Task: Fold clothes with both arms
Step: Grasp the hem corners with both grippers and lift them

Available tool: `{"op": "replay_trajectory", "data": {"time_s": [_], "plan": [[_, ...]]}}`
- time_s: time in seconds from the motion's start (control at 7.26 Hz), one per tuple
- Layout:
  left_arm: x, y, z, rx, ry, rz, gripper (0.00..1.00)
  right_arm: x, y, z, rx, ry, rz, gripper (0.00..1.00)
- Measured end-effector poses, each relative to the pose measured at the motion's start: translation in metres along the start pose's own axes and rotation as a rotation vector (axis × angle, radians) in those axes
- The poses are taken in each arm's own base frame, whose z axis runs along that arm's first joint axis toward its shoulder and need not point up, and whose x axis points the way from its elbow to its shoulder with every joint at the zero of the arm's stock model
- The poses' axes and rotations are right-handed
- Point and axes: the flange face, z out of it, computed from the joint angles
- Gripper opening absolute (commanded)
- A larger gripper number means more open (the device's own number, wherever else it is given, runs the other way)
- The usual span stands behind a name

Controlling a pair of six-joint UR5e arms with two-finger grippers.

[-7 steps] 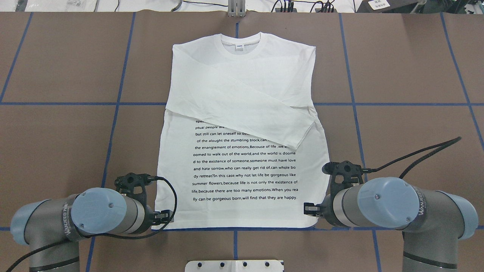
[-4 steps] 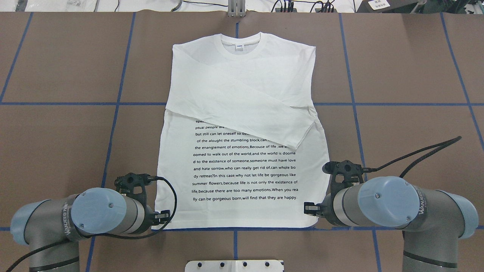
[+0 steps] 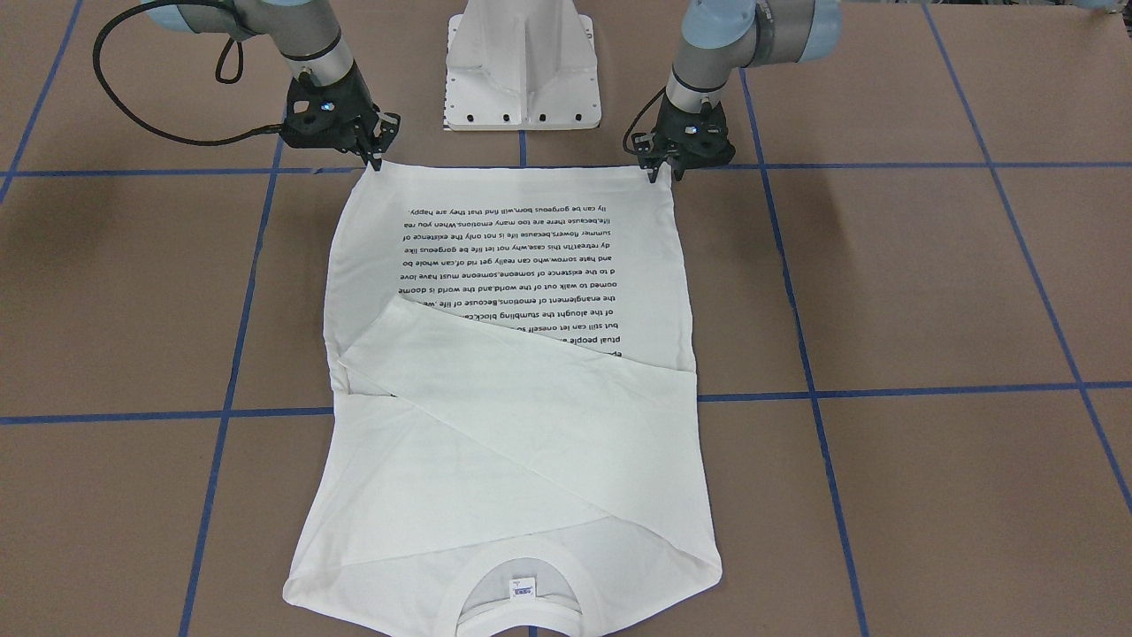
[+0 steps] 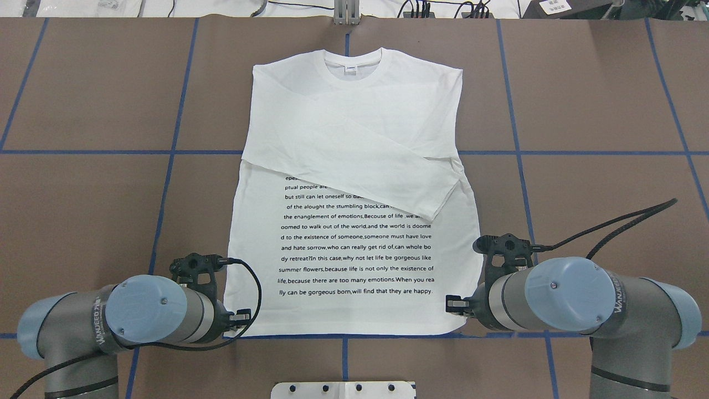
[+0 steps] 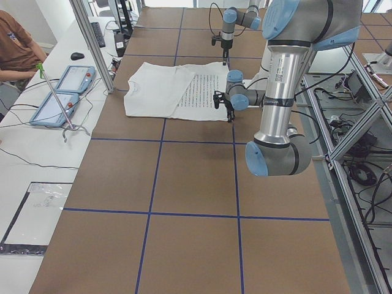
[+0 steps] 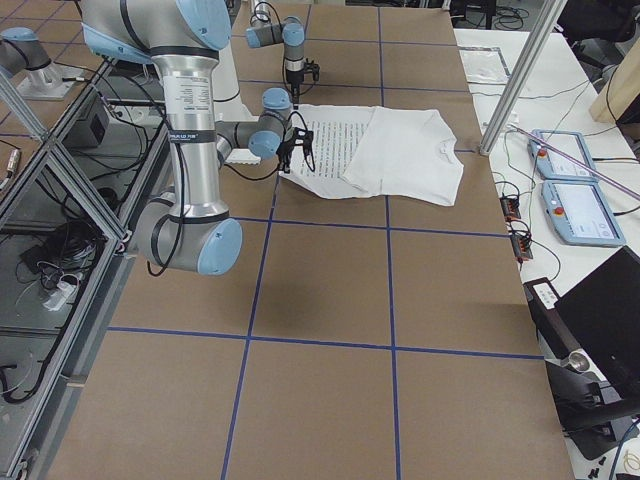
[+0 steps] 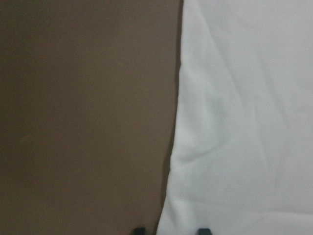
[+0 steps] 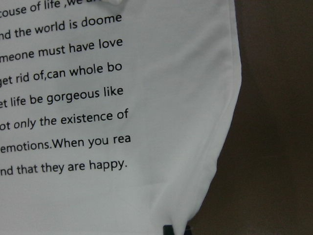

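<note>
Brown paper covers the big table (image 4: 83, 83). On it lies the white long-sleeved T-shirt (image 4: 354, 249), spread flat with its printed words facing up. Both sleeves (image 4: 354, 160) are folded across the T-shirt's chest. The collar (image 4: 353, 58) is the T-shirt's far end, and the bottom hem is its near end.

The left arm (image 4: 144, 316) reaches to one bottom corner of the T-shirt. The right arm (image 4: 565, 296) reaches to the other bottom corner.

A second ago the hem by the right arm spread out a bit wider. Now that corner is pulled in and puckered, and the printed lines have slid a tiny bit toward the left arm.

The right gripper (image 4: 451, 304) has its fingers almost together on its corner, so it holds the cloth. The left gripper (image 4: 241, 317) has its fingers a little apart, with the T-shirt's side edge between them. It does not seem to pinch yet.

I think the grab is nearly done. Once both corners are held, the hem can be lifted and carried up toward the collar.
</note>
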Motion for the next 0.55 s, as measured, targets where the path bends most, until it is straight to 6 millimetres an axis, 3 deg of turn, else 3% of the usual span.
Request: {"op": "replay_trajectory", "data": {"time_s": [0.55], "plan": [[0.008, 0.002, -0.018, 0.001, 0.038, -0.003, 0.00, 0.000, -0.004, -0.003, 0.005, -0.006, 0.004, 0.00]]}}
